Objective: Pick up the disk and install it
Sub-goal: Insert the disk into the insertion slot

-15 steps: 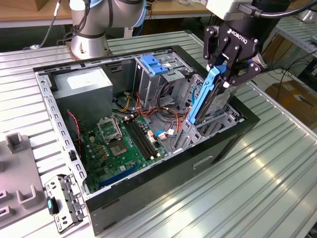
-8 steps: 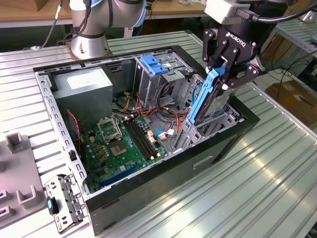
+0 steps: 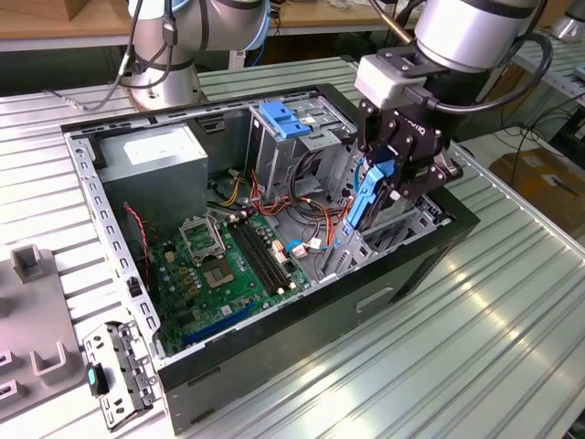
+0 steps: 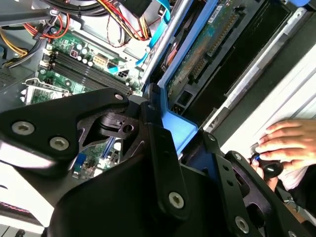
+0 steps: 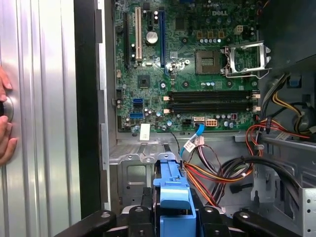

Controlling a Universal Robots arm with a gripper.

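Note:
The disk (image 3: 365,203) hangs on edge, its blue plastic bracket facing out, at the mouth of the open computer case (image 3: 91,197) at the exterior view's right. My gripper (image 3: 391,174) is shut on it from above, black fingers on both sides. The disk is held at the mouth of the metal drive bay (image 3: 413,222) beside the loose red and orange cables. In the second wrist view the blue bracket (image 4: 178,129) sits between the fingers, and the disk's green circuit side (image 4: 207,42) runs away from it. The bracket's end (image 5: 173,192) in the first wrist view pokes out between the fingers.
The green motherboard (image 3: 228,265) lies on the case floor, a grey power supply box (image 3: 151,155) at the back. A light-blue latch plate (image 3: 283,119) tops the drive cage. A person's hand (image 4: 289,143) rests on the table outside the case. A grey fixture (image 3: 27,320) stands at the exterior view's left.

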